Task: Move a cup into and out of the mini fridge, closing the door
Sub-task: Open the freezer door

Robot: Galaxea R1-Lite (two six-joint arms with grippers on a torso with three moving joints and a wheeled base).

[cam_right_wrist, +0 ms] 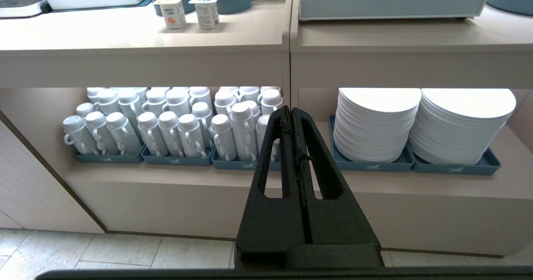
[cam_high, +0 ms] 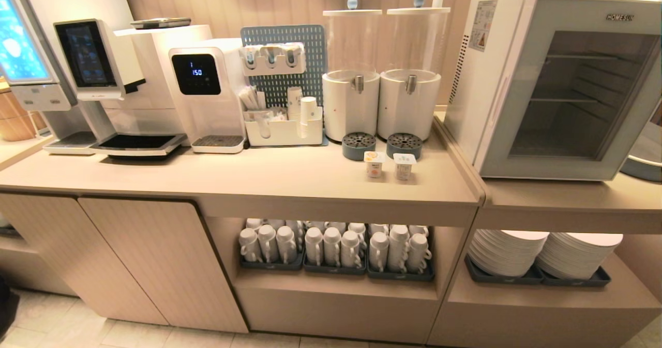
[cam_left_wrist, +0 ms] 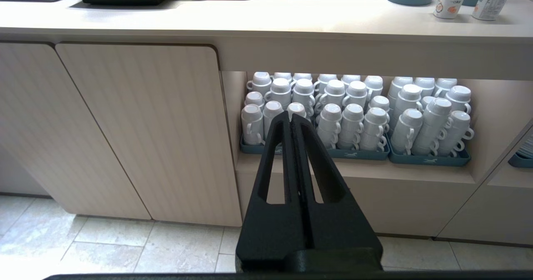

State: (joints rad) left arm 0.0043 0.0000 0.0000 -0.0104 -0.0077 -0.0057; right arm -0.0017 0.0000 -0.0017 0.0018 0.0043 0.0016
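- Head view: the mini fridge (cam_high: 558,87) stands on the right-hand worktop (cam_high: 563,193), and the door (cam_high: 574,92) sits closed against its front, wire shelves showing through the dark glass. On the left-hand worktop (cam_high: 232,175), two small yoghurt cups (cam_high: 388,165) stand side by side in front of two round white dispensers (cam_high: 380,100), well apart from the fridge. A coffee machine (cam_high: 108,84) and a water dispenser (cam_high: 207,94) stand further left. Neither arm shows here.
- Left wrist view: the left gripper (cam_left_wrist: 290,120) hangs low in front of the cabinet, its jaws pressed together with nothing between them. Behind it, stacked white mugs (cam_left_wrist: 354,113) fill blue trays on the open shelf.
- Right wrist view: the right gripper (cam_right_wrist: 290,112) also hangs low before the shelf, jaws closed and empty. Two stacks of white plates (cam_right_wrist: 420,124) sit beside the mugs, below the fridge's lower edge.
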